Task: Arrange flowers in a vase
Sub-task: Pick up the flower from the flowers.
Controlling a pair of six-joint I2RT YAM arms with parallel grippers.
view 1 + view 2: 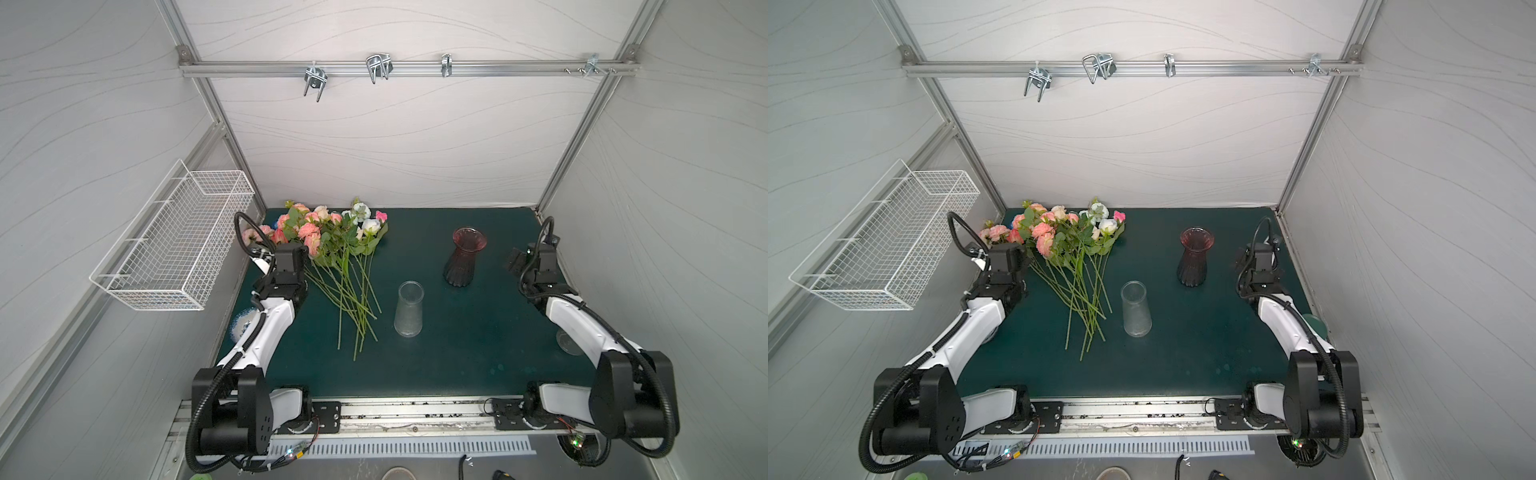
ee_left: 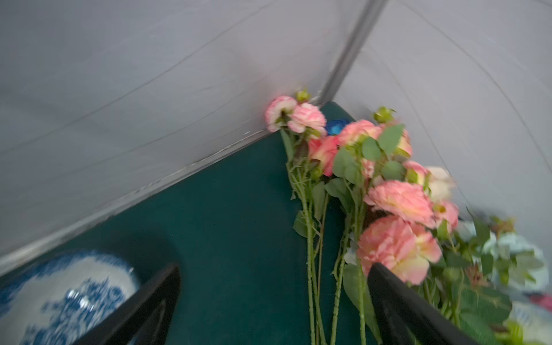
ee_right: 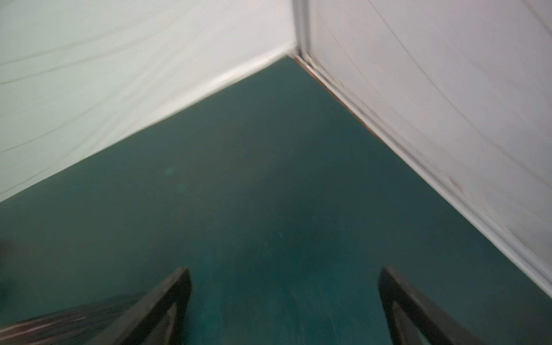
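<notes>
The flowers [image 1: 332, 245] [image 1: 1067, 245] lie in a loose bunch on the green mat at the back left, pink, peach and white blooms toward the back wall and stems fanning toward the front. A dark red ribbed vase [image 1: 464, 257] [image 1: 1194, 257] stands upright at the back right of centre. A clear glass vase [image 1: 409, 308] [image 1: 1136, 308] stands mid-table beside the stem ends. My left gripper [image 2: 274, 265] is open just left of the bunch; a few stems [image 2: 312, 268] lie on the mat between its fingers. My right gripper [image 3: 285, 268] is open over bare mat near the back right corner.
A blue-and-white patterned vessel [image 2: 59, 298] [image 1: 241, 326] sits under my left arm at the mat's left edge. A clear glass [image 1: 567, 343] stands beneath my right arm. A white wire basket [image 1: 178, 245] hangs on the left wall. Walls close in the back and sides.
</notes>
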